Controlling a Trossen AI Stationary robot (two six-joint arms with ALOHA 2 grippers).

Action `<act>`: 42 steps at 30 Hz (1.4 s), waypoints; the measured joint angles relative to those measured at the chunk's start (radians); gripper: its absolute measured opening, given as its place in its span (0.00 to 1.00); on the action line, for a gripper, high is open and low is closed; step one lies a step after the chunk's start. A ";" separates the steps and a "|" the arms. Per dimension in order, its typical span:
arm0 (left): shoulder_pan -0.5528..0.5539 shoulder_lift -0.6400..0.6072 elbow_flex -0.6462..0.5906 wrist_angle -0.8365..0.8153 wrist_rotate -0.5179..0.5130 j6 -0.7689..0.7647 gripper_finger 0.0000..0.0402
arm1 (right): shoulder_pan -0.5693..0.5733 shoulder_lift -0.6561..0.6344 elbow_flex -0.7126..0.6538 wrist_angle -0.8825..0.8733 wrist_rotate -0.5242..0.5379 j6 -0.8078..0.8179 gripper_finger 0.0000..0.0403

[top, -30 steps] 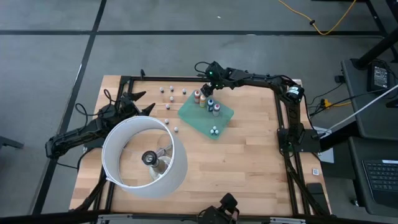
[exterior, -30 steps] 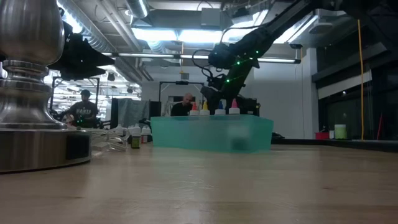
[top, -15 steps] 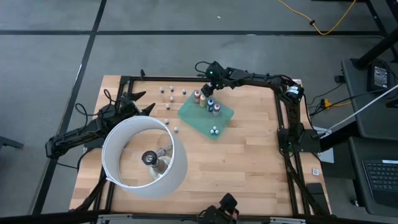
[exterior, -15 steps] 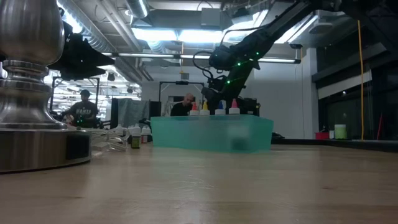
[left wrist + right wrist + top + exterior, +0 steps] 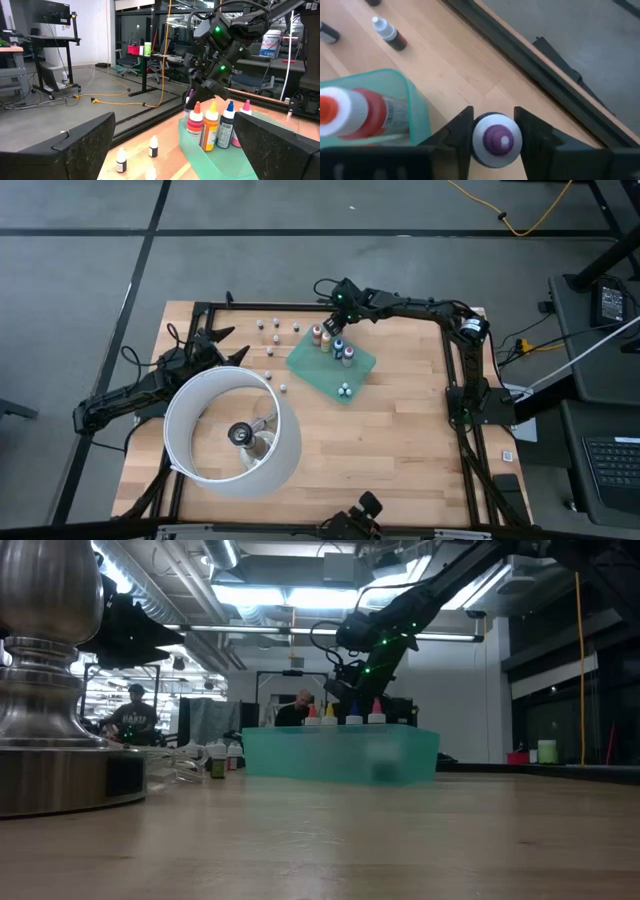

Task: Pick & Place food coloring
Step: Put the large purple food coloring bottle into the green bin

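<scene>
Since the earlier frame the right gripper [image 5: 492,137] has clenched onto a white-capped, purple-tipped food coloring bottle [image 5: 496,138] just beside the translucent green tray [image 5: 355,367] — near the wooden table's [image 5: 400,440] far edge. Both wrist views show this grasp. Left gripper [image 5: 175,142] waits released beside the white ring lamp [image 5: 232,430].

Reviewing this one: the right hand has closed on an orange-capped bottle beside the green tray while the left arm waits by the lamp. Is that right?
Not quite. The bottle between the right hand fingers has a white cap with a purple tip, not an orange one; the right wrist view shows it. The rest holds: it is beside the green tray, and the left arm waits by the lamp.
</scene>
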 joint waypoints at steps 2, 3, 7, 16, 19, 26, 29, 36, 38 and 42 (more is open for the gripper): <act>0.000 0.000 0.000 0.000 0.000 0.000 1.00 | 0.000 -0.006 0.000 -0.014 0.007 -0.002 0.30; 0.000 0.000 0.000 0.000 0.000 0.000 1.00 | 0.001 -0.010 -0.001 -0.018 0.021 -0.007 0.30; 0.000 0.000 0.000 0.000 0.000 0.000 1.00 | 0.000 -0.049 -0.002 -0.037 0.028 -0.024 0.30; 0.000 0.000 0.000 0.000 0.000 0.000 1.00 | 0.003 -0.143 -0.001 -0.160 0.031 -0.034 0.31; 0.000 0.000 0.000 0.000 0.000 0.000 1.00 | 0.015 -0.184 -0.002 -0.227 0.049 -0.045 0.31; 0.000 0.000 0.000 0.000 0.000 0.000 1.00 | 0.070 -0.297 -0.001 -0.366 0.085 -0.048 0.30; 0.000 0.000 0.000 0.000 0.000 0.000 1.00 | 0.105 -0.356 -0.015 -0.388 0.088 -0.035 0.30; 0.000 0.000 0.000 0.000 0.000 0.000 1.00 | 0.227 -0.526 -0.181 -0.335 0.142 0.052 0.30; 0.000 0.000 0.000 0.000 0.000 0.000 1.00 | 0.264 -0.560 -0.231 -0.327 0.145 0.081 0.30; 0.000 0.000 0.000 0.000 0.000 0.000 1.00 | 0.340 -0.597 -0.326 -0.253 0.160 0.108 0.30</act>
